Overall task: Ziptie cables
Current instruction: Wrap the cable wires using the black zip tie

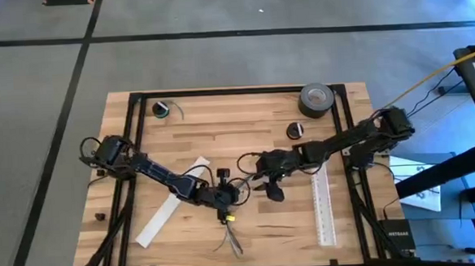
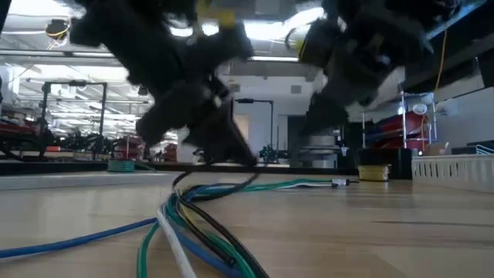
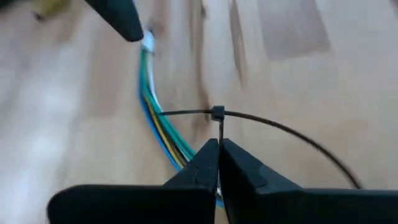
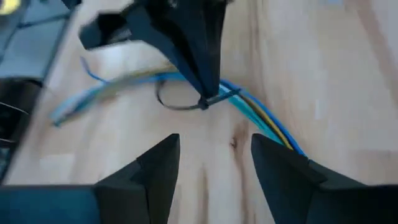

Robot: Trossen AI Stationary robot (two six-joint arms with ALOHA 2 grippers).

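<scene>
The cables (image 3: 155, 118), thin blue, green, yellow and white wires, lie curved on the wooden table near its front middle (image 1: 231, 235). The ziptie (image 3: 273, 124), a thin black strip with a small head (image 3: 217, 113), lies across them; in the right wrist view it forms a small loop (image 4: 169, 102) beside the wires. My left gripper (image 3: 219, 149) is shut on the ziptie next to its head. My right gripper (image 4: 214, 155) stands open just to the right of it (image 1: 271, 188), with nothing between its fingers. My left gripper pinches a short stretch of the ziptie strip (image 3: 220, 132) right by the head, between its two fingertips (image 4: 205, 93). The fingers come from above, slanting down. The long tail (image 3: 323, 155) curves away free, and the loop end reaches the cables on the table.
Two long white strips, only the right one slotted, lie left (image 1: 172, 203) and right (image 1: 323, 206) of the grippers. A grey tape roll (image 1: 317, 99), a small black round piece (image 1: 294, 130) and a small ring (image 1: 163, 110) sit toward the far edge. A black frame (image 1: 235, 91) borders the table.
</scene>
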